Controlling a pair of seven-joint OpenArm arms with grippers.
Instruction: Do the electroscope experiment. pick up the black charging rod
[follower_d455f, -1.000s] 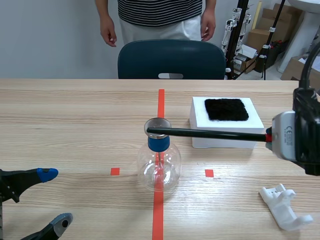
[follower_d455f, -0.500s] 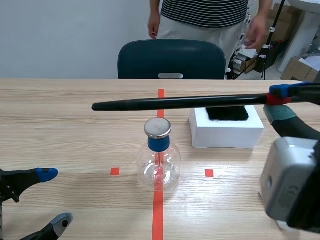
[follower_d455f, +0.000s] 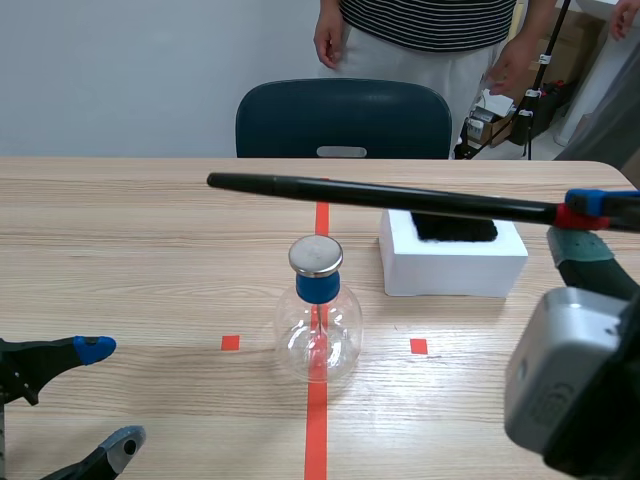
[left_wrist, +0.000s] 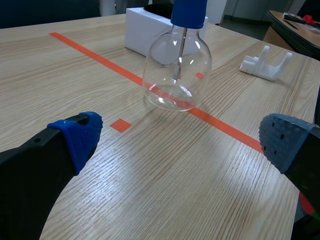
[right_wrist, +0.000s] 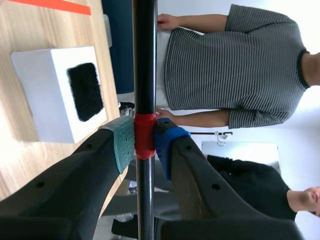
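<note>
Right wrist view: the right gripper (right_wrist: 145, 142) is clamped on the black charging rod (right_wrist: 145, 60), with its green and blue pads pressed on either side of the rod's red band (right_wrist: 145, 137). That band sits near one end. Gripping there probably leaves the long bare shaft free for rubbing and for presenting to the instrument.

In the scene view the rod hangs in the air, nearly level and dipping slightly toward the gripper. It stretches from the right arm across the table's orange-red centre line. Its free tip is clear of everything, and it does not touch the metal cap (follower_d455f: 316, 255) of the electroscope flask (follower_d455f: 318, 335), which stands upright on the tape line with a blue stopper (follower_d455f: 318, 288) at its neck.

Behind and to the right of the flask sits a white foam block (follower_d455f: 455, 262) carrying a black rubbing pad (right_wrist: 85, 91). Raised that way, the pad is presumably easier for the rod to sweep across (in the scene view the rod crosses in front of it, though whether they touch cannot be told).

The left gripper (left_wrist: 182, 139) rests low near the table with its fingers spread wide and nothing between them. It is well short of the flask, so it stays out of the rod's way. A white plastic stand (left_wrist: 265, 62) lies to the right of the flask.

With the rod already lifted and firmly held, the pick-up looks complete.
</note>
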